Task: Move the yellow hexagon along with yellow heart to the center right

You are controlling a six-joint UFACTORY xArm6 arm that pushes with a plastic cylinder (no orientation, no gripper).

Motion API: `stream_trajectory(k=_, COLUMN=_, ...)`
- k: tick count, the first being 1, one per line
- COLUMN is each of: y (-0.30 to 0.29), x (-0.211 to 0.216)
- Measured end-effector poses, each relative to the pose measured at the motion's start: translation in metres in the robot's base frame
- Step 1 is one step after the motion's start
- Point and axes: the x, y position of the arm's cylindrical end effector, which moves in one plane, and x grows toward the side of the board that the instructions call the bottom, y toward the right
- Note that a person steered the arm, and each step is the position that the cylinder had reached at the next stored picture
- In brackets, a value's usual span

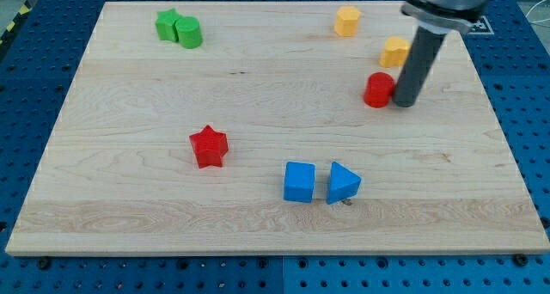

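Note:
The yellow hexagon [347,21] sits near the view's top, right of the middle. The yellow heart [394,51] lies below and right of it, its right side partly hidden by my rod. My tip [404,103] rests on the board just below the heart and right beside a red round block [377,89], which is on the tip's left, touching or nearly touching it.
A green star [168,23] and a green cylinder [189,33] sit together at the top left. A red star [208,146] lies left of centre. A blue cube [299,181] and a blue triangular block [343,183] sit side by side near the bottom.

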Motion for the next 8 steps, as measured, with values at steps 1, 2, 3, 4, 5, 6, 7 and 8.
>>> stream_trajectory(k=1, y=0.004, x=0.006)
stream_trajectory(k=2, y=-0.009, x=-0.022)
stream_trajectory(k=3, y=-0.047, x=-0.061)
stream_trajectory(k=4, y=-0.096, x=-0.093)
stream_trajectory(k=5, y=-0.133, x=-0.130)
stream_trajectory(k=6, y=-0.154, x=-0.167)
stream_trajectory(k=7, y=-0.131, x=-0.200)
stream_trajectory(k=8, y=-0.093, x=-0.211)
